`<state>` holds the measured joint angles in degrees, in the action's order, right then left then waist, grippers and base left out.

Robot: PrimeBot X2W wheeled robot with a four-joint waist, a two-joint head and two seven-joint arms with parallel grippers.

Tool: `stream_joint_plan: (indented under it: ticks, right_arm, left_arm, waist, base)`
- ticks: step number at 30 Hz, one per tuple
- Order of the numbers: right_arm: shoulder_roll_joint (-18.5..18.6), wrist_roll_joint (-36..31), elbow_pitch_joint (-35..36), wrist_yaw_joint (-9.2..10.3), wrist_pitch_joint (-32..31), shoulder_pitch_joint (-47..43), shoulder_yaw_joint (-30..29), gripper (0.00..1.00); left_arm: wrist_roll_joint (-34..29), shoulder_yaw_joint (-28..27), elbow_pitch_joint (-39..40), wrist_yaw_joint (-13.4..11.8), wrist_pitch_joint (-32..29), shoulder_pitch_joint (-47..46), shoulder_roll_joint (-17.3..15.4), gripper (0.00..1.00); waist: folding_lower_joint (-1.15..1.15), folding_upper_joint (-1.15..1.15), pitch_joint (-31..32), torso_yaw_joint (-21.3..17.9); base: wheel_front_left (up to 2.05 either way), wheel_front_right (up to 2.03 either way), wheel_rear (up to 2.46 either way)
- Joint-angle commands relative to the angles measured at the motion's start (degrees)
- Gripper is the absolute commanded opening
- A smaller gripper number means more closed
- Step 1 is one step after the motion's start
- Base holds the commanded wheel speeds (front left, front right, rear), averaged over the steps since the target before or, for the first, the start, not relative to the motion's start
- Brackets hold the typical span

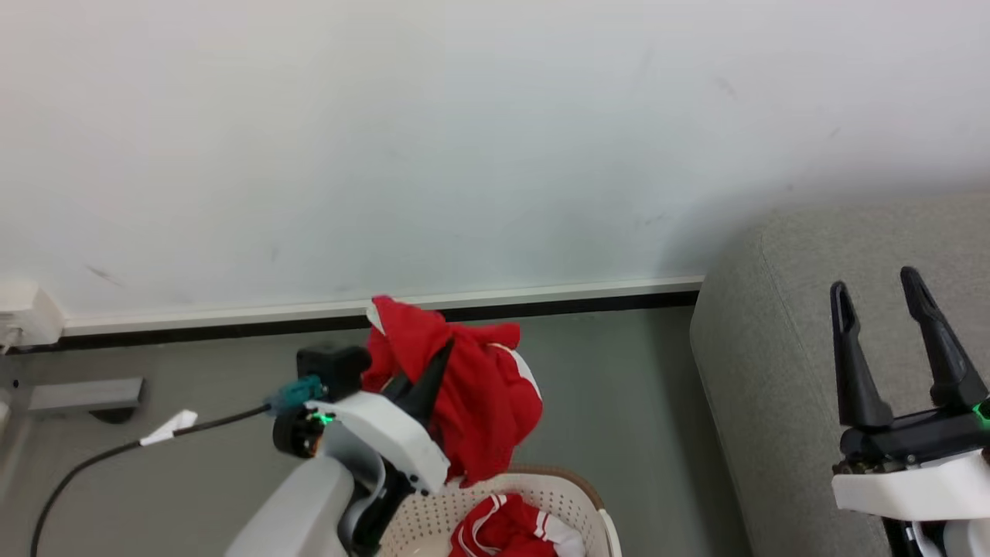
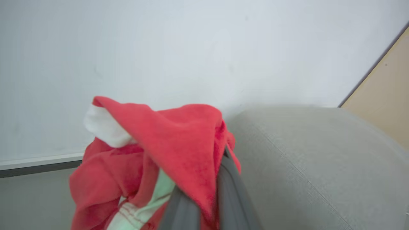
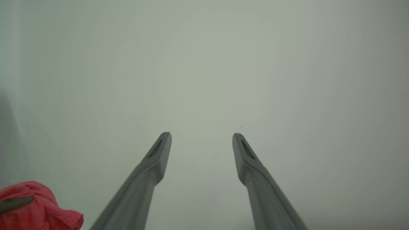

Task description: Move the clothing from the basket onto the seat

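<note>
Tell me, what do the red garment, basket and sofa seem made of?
The red garment: soft matte fabric, probably knit; it droops in folds. The basket: likely smooth cream plastic, with punched holes and brown woven-look rim. The sofa: coarse grey woven upholstery, weave visible.

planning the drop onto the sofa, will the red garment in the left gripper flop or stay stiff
Probably floppy: the red garment hangs in folds from the left gripper. Likely light: one pinch carries it. May land bunched on the sofa.

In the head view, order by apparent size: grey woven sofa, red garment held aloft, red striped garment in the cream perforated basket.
1. Grey woven sofa
2. Held red garment
3. Red striped garment in basket, partly cropped
</note>
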<state>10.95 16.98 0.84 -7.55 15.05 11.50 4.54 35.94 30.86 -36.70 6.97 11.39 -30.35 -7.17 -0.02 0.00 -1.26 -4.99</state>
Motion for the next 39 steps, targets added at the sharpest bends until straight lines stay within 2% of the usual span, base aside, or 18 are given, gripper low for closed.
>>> stream_joint_plan:
  ticks: [1, 8, 12, 18, 25, 28, 34, 39]
  right_arm:
    - [0.09, 0.16, -0.19, 0.12, 0.18, -0.95, 0.17, 1.00]
    - [-0.45, 0.69, -1.00, 0.12, 0.18, -2.34, 2.04, 1.00]
    - [-0.56, 0.86, -1.54, 0.12, 0.17, -2.61, 3.39, 1.00]
    - [0.33, 1.75, -1.61, 0.12, 0.17, -2.20, 6.17, 1.00]
    - [1.94, 2.45, -1.58, 0.12, 0.17, -1.09, 9.43, 1.00]
    - [2.98, 2.91, -1.85, 0.12, 0.18, -0.41, 13.29, 1.00]
    - [6.31, 5.93, -3.40, 0.12, 0.18, 2.75, 25.56, 1.00]
    - [7.03, 9.35, -7.31, 0.12, 0.17, 7.83, 34.07, 1.00]
  left_arm:
    - [-0.61, -0.10, 2.07, -0.57, -0.37, -0.68, -0.81, 0.00]
    - [-2.52, 0.03, 15.43, -2.73, -3.23, -2.93, -4.19, 0.00]
    - [-3.36, 0.31, 20.14, -3.35, -5.01, -4.35, -5.17, 0.00]
    - [-3.02, 0.82, 22.65, -4.11, -6.68, -5.59, -4.32, 0.00]
    - [-2.86, 1.40, 22.02, -4.34, -6.56, -6.63, -3.47, 0.00]
    - [-2.74, 1.61, 21.35, -4.18, -6.49, -7.10, -3.25, 0.00]
    - [-2.73, 2.10, 19.95, -3.81, -6.49, -8.21, -2.76, 0.00]
    - [-2.83, 2.72, 19.32, -3.64, -6.32, -8.95, -2.21, 0.00]
  waist:
    - [0.02, 0.00, 0.65, 0.24]
    - [0.02, 0.00, 1.59, 0.22]
    - [0.02, 0.00, 1.92, 0.19]
    - [0.02, 0.00, 1.99, 0.32]
    - [0.02, 0.00, 1.88, 0.91]
    - [0.02, 0.00, 1.88, 1.26]
    - [0.02, 0.00, 1.93, 1.85]
    - [0.02, 0.00, 1.83, 2.37]
  base:
    - [0.00, 0.00, 0.00]
    - [0.00, 0.00, 0.00]
    - [0.00, 0.00, 0.00]
    - [0.00, 0.00, 0.00]
    - [0.00, 0.00, 0.00]
    - [0.00, 0.00, 0.00]
    - [0.00, 0.00, 0.00]
    - [0.00, 0.00, 0.00]
